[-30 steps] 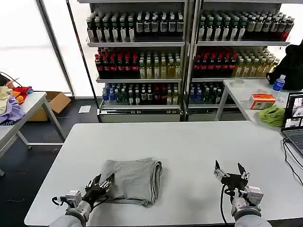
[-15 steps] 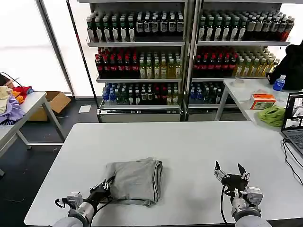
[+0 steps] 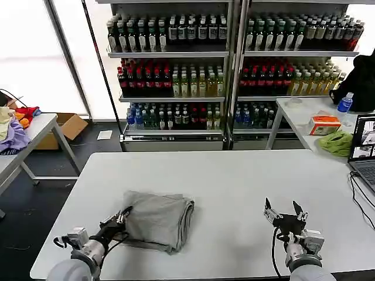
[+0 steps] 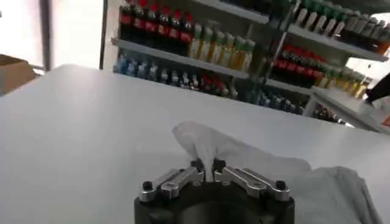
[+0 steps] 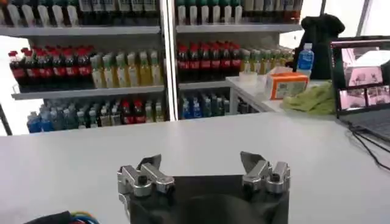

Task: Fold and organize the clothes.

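Light grey cotton T-shirt [image 3: 158, 219] is seen already folded into a compact, roughly rectangular bundle, lying on the white rectangular table [image 3: 234, 181], on its near-left part. No chest print or neck label can be made out on the bundle.

Left gripper [image 3: 120, 219] is set at the middle of the bundle's left edge; in the left wrist view the fingers are pinched narrow on a raised tuft of grey fabric [image 4: 204, 146], so the shirt is held at that edge.

Right gripper [image 3: 282, 213] hangs well to the right of the shirt, just above bare tabletop, fingers [image 5: 149, 167] spread wide and holding nothing.

Progress, as judged: the folding looks largely done. Edges on the near side appear slightly loose and uneven. What seems left is squaring or sliding the bundle to its resting place and releasing the edge.
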{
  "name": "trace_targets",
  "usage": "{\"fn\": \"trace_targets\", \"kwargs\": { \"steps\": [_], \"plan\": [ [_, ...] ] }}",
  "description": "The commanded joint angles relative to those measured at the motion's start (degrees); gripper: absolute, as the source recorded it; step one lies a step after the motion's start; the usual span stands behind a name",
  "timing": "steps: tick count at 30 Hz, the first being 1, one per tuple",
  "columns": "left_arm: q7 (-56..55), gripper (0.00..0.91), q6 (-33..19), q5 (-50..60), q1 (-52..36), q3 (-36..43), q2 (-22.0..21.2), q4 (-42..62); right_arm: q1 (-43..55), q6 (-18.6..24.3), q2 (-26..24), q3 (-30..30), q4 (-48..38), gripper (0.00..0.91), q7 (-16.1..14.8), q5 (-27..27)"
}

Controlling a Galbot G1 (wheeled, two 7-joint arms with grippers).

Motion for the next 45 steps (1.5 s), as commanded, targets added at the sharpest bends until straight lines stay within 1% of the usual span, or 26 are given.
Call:
{"fn": "trace_targets", "kwargs": {
  "steps": [1,2,4,8,10,12,14,17,23,25,26,27,28,29,30,32,37,42,45],
  "plan": [
    [0.7,0.0,2.0,-12.1,-0.9,-17.8,12.2,4.4,0.5,-0.1,-0.2,-0.4,-0.1,0.907,0.1,0.1],
    [1.0,0.0,2.2,-12.7,-0.9,-18.8,12.8,5.0,0.6,-0.1,-0.2,-0.5,0.0,0.907,0.1,0.1],
    [2.7,0.0,3.2,-15.1,-0.9,-22.2,15.7,6.9,0.6,-0.1,-0.2,-0.7,0.0,0.907,0.1,0.1],
    [3.8,0.0,4.0,-16.6,-1.0,-25.3,20.0,10.3,0.3,0.1,0.0,-1.0,0.0,0.907,0.2,0.1],
    [3.9,0.0,4.4,-17.2,-1.0,-25.9,21.0,10.2,0.1,0.2,0.1,-0.9,0.1,0.907,0.2,0.1],
    [3.8,0.0,4.8,-17.1,-0.9,-25.6,20.9,8.5,-0.1,0.3,0.2,-0.8,0.1,0.907,0.2,0.0],
    [3.6,0.0,5.0,-16.4,-0.8,-24.6,19.9,7.0,-0.3,0.4,0.3,-0.7,0.0,0.907,0.3,0.0],
    [3.3,0.0,5.1,-13.4,-1.0,-21.1,17.6,3.0,-0.6,0.4,0.5,-0.2,-0.1,0.907,0.4,0.0],
    [-0.3,0.0,6.8,-9.5,-1.1,-12.0,13.4,-6.2,-1.4,0.4,1.1,1.2,0.0,0.907,0.4,-0.2],
    [-4.0,0.0,7.8,-7.9,-1.1,-5.8,10.6,-9.5,-1.6,0.3,1.9,1.6,-0.1,0.907,0.4,-0.6],
    [-4.4,0.0,7.8,-7.2,-1.1,-4.6,10.0,-9.9,-1.6,0.2,2.2,1.6,-0.1,0.907,0.4,-0.8],
    [-4.9,0.0,7.8,-4.1,-1.1,0.4,8.7,-11.3,-1.8,0.1,2.9,1.8,-0.1,0.907,0.4,-1.2],
    [-5.4,0.0,7.8,-3.5,-1.4,3.1,7.9,-12.0,-1.8,0.0,3.3,1.9,-0.1,0.907,0.3,-1.6],
    [-5.9,0.0,7.8,-2.9,-1.6,4.2,7.5,-12.2,-1.9,-0.2,3.9,2.2,0.0,0.907,0.3,-1.9],
    [-7.4,0.0,7.8,-2.6,-2.6,8.4,6.9,-12.6,-1.9,-0.3,4.1,2.2,0.0,0.907,0.3,-2.1],
    [-9.2,0.0,7.8,-1.8,-4.2,13.1,5.9,-12.8,-1.9,-0.6,5.3,2.7,0.1,0.907,0.2,-2.9],
    [-13.1,0.0,7.8,-0.8,-11.5,24.9,0.8,-10.4,-2.6,-1.1,8.0,3.2,-0.1,0.907,0.0,-6.1],
    [-14.7,0.0,7.8,-0.5,-19.1,31.0,-5.5,-4.9,-3.8,-1.2,9.7,3.3,-0.1,0.907,-0.1,-8.5],
    [-17.2,0.0,7.8,-4.8,-24.1,33.0,-8.9,-2.0,-4.5,-1.4,9.9,3.4,0.2,0.907,-0.2,-9.1]
  ]
}}
